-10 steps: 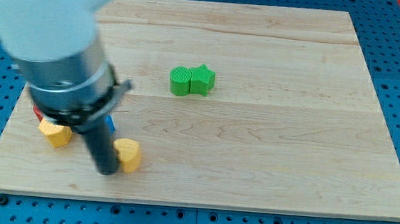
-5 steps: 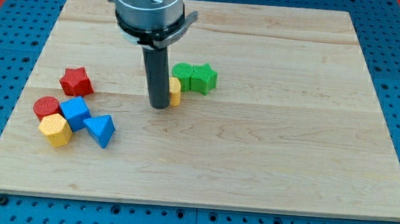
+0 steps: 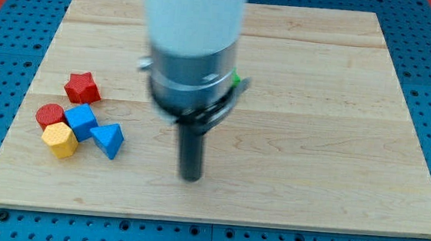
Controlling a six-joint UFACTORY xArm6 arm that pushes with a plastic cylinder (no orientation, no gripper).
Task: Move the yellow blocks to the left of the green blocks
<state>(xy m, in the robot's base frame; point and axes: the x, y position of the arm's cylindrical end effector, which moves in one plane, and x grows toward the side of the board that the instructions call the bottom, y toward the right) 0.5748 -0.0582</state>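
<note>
Occlusion by my arm body (image 3: 192, 49), blurred and cut off at the view's top.
Only a green sliver (image 3: 236, 80) shows at its right edge; block shapes cannot be told.

Over at the view's left, a red star (image 3: 82, 88) sits above a red cylinder, probably (image 3: 49, 114), with blue cube (image 3: 81, 120) and blue triangular block (image 3: 108, 138) clustered on the wooden board (image 3: 335, 168).

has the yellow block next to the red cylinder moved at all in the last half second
No. The yellow block sits against the red cylinder and blue cube near the board's left edge, as before. My tip is well to its right.
</note>
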